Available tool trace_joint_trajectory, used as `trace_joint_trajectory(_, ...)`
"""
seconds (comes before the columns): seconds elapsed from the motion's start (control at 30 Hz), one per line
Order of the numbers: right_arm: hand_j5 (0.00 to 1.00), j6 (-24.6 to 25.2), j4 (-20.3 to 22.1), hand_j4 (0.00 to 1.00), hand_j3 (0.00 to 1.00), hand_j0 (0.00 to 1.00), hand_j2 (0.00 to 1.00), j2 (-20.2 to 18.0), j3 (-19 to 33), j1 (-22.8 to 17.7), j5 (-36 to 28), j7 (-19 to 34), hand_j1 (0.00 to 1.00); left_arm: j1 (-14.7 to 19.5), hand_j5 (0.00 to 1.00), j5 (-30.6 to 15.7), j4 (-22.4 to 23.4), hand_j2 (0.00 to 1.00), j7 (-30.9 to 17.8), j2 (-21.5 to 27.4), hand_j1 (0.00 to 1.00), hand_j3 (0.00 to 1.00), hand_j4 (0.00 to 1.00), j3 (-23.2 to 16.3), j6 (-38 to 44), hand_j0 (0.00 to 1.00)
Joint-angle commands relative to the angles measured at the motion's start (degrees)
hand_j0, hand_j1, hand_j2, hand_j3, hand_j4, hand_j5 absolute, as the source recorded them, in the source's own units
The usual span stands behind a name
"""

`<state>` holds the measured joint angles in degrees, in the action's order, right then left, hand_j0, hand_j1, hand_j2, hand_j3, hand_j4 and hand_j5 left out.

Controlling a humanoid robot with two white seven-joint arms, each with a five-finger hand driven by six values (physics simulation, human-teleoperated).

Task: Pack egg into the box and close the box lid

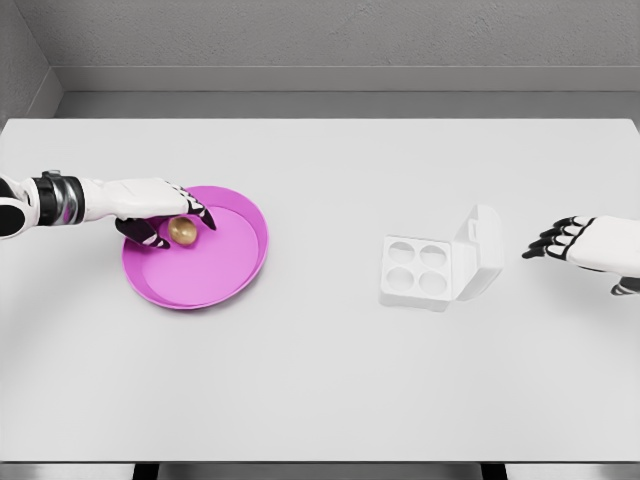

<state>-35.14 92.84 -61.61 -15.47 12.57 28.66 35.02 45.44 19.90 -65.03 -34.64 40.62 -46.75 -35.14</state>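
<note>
A golden egg (182,231) lies in the left half of a pink plate (235,262) at the table's left. My left hand (180,228) reaches in from the left over the plate, its thumb and fingers (203,217) open around the egg, which still sits low in the plate. A white egg box (428,270) with four empty round cups stands right of centre. Its lid (484,243) is raised on the box's right side. My right hand (560,240) hovers to the right of the lid, apart from it, with its fingers spread and holding nothing.
The white table (320,380) stretches wide between the plate and the box. A grey wall runs behind its far edge. Nothing else stands on the surface.
</note>
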Motion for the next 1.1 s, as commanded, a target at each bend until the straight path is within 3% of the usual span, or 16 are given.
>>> trace_joint_trajectory(0.0, 1.00, 0.14, 1.02, 1.00, 1.00, 1.00, 1.00, -0.18, -0.09, -0.18, 0.08, -0.02, 1.00, 0.00, 0.75, -0.30, -0.01, 0.75, 0.02, 0.07, 0.75, 0.75, 0.75, 0.00, 0.14, 0.75)
trace_joint_trajectory(0.47, 1.00, 0.14, 2.25, 1.00, 1.00, 1.00, 1.00, -0.79, 0.00, -0.70, 0.26, -0.02, 1.00, -0.26, 0.70, 0.49, -0.01, 0.70, 0.02, -0.11, 0.70, 0.70, 0.70, -0.44, 0.14, 0.70)
trace_joint_trajectory(0.6, 1.00, 0.14, 2.43, 1.00, 1.00, 1.00, 1.00, -0.88, 0.00, -0.70, 0.26, -0.02, 1.00, -0.35, 0.63, 0.49, -0.10, 0.63, 0.02, -0.11, 0.63, 0.63, 0.63, -0.44, 0.14, 0.63)
trace_joint_trajectory(0.73, 1.00, 0.14, 2.43, 1.00, 1.00, 1.00, 1.00, -0.88, 0.35, -0.70, 0.26, -0.02, 1.00, -0.35, 0.48, 0.49, -0.27, 0.48, -0.36, -0.19, 0.48, 0.48, 0.48, -0.53, 0.14, 0.48)
trace_joint_trajectory(0.87, 1.00, 0.14, 2.43, 1.00, 1.00, 1.00, 1.00, -0.88, 0.26, -0.70, 0.26, -0.02, 1.00, -0.35, 0.38, 0.49, -0.27, 0.38, -0.36, -0.55, 0.38, 0.38, 0.38, -0.53, 0.14, 0.38)
trace_joint_trajectory(1.07, 1.00, 0.14, 2.96, 1.00, 1.00, 1.00, 1.00, -0.88, 0.17, -0.62, 0.17, -0.02, 1.00, 0.00, 0.35, 0.32, -0.71, 0.35, -0.36, -0.28, 0.35, 0.35, 0.35, -1.32, 0.14, 0.35)
